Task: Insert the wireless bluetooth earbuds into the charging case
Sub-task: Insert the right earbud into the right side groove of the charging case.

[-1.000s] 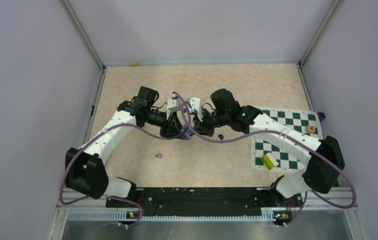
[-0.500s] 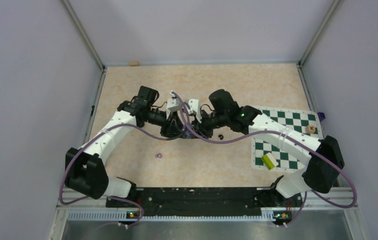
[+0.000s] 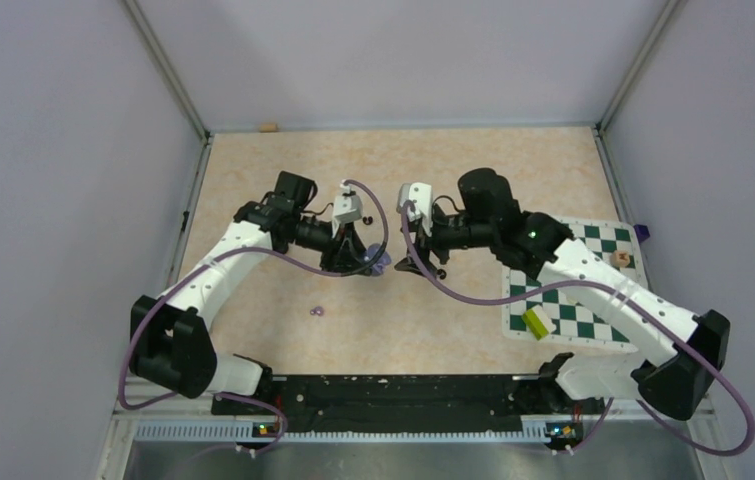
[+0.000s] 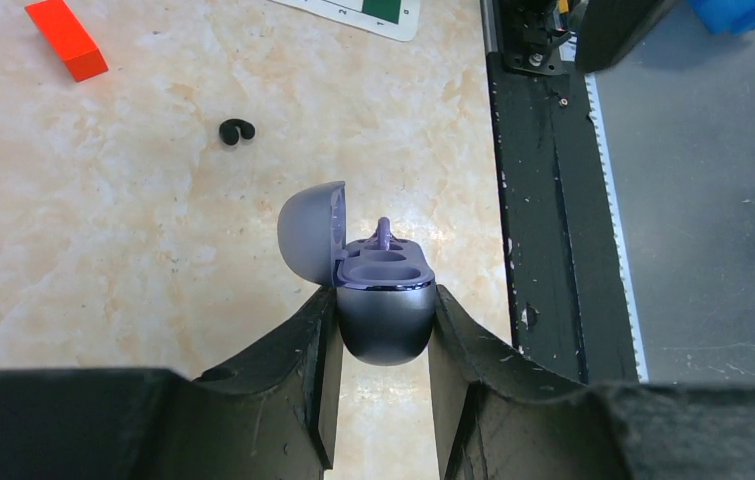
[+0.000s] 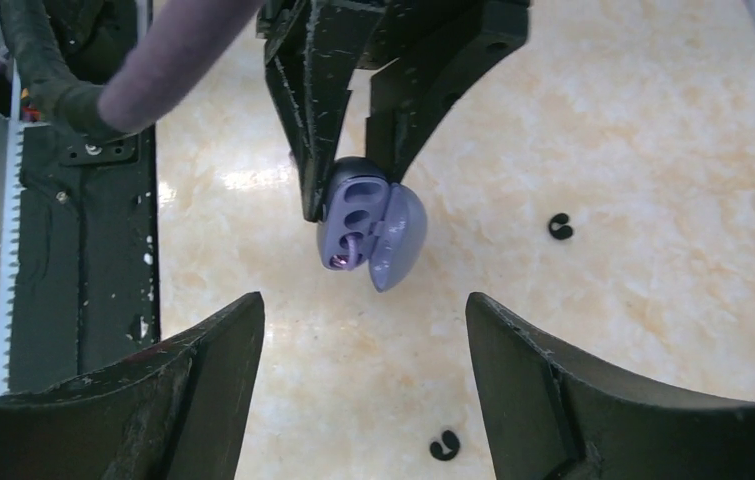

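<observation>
My left gripper (image 4: 383, 296) (image 3: 371, 262) is shut on the dark lilac charging case (image 4: 384, 318) (image 5: 352, 212) and holds it above the table with its lid (image 4: 311, 244) hinged open. One lilac earbud (image 4: 384, 234) (image 5: 341, 259) stands in the case's far slot, poking up; the near slot looks empty. My right gripper (image 5: 364, 300) (image 3: 423, 266) is open with nothing between its fingers, a short way to the right of the case. Two black earbuds (image 5: 560, 227) (image 5: 444, 445) lie on the table. Another lilac earbud (image 3: 317, 311) lies to the left front.
A red block (image 4: 66, 38) lies beyond a black earbud (image 4: 236, 130). The green chessboard mat (image 3: 573, 270) covers the right side with a yellow-white block (image 3: 538, 321) and a small wooden piece (image 3: 620, 258) on it. The black base rail (image 3: 383, 390) runs along the near edge.
My right gripper has gone from shut to open and has drawn back to the right, away from the case. The lilac earbud stays in the slot. The left arm has held still.
</observation>
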Motion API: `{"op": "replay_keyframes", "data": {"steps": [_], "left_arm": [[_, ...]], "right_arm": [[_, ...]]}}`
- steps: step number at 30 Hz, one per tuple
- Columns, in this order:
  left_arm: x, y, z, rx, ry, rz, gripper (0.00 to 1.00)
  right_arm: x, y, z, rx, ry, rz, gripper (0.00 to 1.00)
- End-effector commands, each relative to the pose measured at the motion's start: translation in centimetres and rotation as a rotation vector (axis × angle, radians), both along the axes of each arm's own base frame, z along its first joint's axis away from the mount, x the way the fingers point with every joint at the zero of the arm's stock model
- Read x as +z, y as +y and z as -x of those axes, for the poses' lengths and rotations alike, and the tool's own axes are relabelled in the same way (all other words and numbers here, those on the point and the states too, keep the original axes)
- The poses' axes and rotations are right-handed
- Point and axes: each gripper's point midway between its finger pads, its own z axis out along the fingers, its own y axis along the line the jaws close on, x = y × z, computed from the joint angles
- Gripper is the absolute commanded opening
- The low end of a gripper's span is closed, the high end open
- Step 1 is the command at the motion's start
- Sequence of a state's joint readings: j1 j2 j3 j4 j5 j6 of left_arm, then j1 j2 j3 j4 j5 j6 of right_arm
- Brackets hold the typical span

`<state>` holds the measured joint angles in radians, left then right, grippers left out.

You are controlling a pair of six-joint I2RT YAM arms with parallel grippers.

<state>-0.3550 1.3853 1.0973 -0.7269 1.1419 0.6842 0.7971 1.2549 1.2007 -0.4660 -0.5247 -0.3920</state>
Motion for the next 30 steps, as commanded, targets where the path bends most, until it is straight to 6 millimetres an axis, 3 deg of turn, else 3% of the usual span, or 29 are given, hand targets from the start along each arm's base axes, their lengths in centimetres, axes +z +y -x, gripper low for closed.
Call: {"op": "replay_keyframes", "data": {"steps": [1, 7, 12, 15, 21, 24, 30], "left_arm": [[2.0, 0.3, -0.3, 0.002, -0.064, 0.035, 0.0], [3.7, 2.0, -1.1, 0.052, -0.106, 0.063, 0.0], [6.5, 5.2, -2.3, 0.147, -0.189, 0.108, 0.0], [7.3, 7.0, -2.1, 0.197, -0.241, 0.085, 0.0], [6.7, 10.8, -1.7, 0.347, -0.322, -0.026, 0.0], [6.6, 12.2, -1.2, 0.407, -0.339, 0.003, 0.0], [6.8, 14.9, -0.6, 0.536, -0.351, 0.089, 0.0]], "right_arm": [[4.3, -1.5, -1.1, -0.023, -0.122, -0.061, 0.74], [4.0, -2.2, -3.1, -0.112, -0.117, -0.062, 0.74], [2.3, -1.1, -5.2, -0.186, -0.058, -0.059, 0.74], [1.1, -0.2, -6.4, -0.223, -0.006, -0.059, 0.72], [-4.0, 2.8, -8.8, -0.272, 0.183, -0.009, 0.68], [-7.2, 4.7, -9.4, -0.247, 0.303, 0.04, 0.65], [-11.2, 9.4, -10.0, -0.212, 0.454, 0.089, 0.62]]}}
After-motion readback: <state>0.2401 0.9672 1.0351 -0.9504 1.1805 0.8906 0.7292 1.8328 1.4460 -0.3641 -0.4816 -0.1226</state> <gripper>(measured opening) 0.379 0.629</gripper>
